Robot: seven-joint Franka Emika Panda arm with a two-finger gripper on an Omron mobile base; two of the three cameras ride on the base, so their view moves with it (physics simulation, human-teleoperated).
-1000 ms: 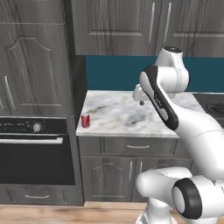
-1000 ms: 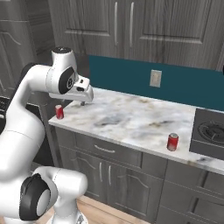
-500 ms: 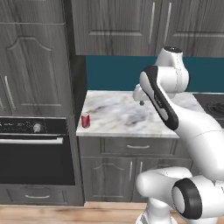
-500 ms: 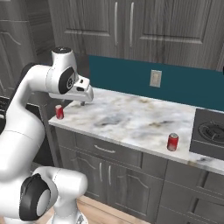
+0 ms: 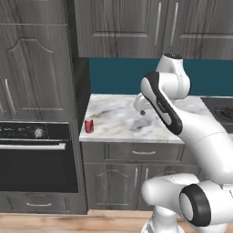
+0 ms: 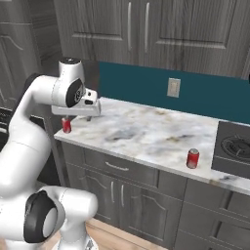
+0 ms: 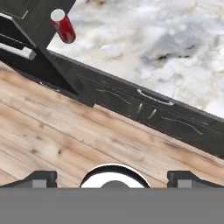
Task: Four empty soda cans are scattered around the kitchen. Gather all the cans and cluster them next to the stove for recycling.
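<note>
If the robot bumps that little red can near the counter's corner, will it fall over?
Probably. The red can stands upright and is narrow for its height, so a sideways bump would likely tip it. Being round, it might then roll. It sits close to the marble counter's front edge, so it could drop off.
</note>
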